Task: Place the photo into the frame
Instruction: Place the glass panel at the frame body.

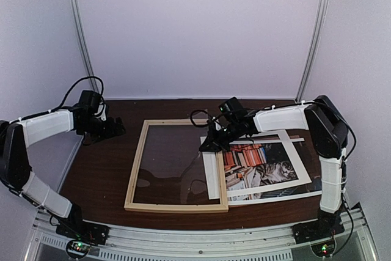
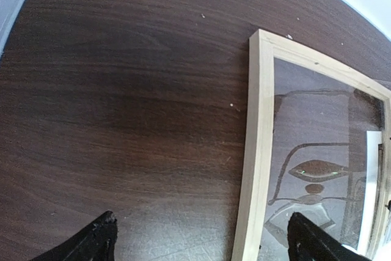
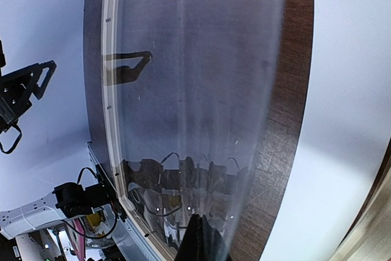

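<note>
The pale wood frame lies flat in the middle of the table. The cat-and-books photo lies face up to its right, its white left border overlapping the frame's right strip. My right gripper is low over that strip, shut on the edge of a clear sheet that spans the frame opening. The right fingertips are pressed together. My left gripper is open and empty near the frame's far left corner. In the left wrist view it straddles the frame strip.
A dark board and a white sheet edge stick out from under the photo at the right. Dark wood table shows left of the frame. Grey walls close the back and sides.
</note>
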`<state>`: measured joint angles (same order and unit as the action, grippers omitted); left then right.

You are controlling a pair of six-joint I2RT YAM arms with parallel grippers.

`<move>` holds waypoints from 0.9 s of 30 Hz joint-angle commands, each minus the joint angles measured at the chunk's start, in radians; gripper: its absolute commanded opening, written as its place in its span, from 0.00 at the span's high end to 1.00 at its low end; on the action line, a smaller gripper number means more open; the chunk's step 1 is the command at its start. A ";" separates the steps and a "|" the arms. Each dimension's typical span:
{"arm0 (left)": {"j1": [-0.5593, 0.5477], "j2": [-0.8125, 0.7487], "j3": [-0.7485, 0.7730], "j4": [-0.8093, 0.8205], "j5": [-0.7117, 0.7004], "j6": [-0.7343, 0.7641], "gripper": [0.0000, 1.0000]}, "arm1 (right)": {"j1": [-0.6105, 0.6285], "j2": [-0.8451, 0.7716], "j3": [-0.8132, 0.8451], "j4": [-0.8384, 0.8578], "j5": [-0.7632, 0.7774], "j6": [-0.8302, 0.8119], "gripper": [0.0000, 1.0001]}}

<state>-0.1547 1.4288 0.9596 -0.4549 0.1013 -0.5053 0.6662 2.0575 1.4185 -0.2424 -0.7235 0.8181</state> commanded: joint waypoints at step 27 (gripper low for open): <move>-0.132 0.132 0.010 0.112 0.039 0.018 0.02 | -0.003 -0.053 -0.010 -0.049 0.049 -0.056 1.00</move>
<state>-0.2768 1.5509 0.9592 -0.3847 0.1352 -0.4984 0.6662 2.0495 1.4128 -0.2817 -0.6975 0.7811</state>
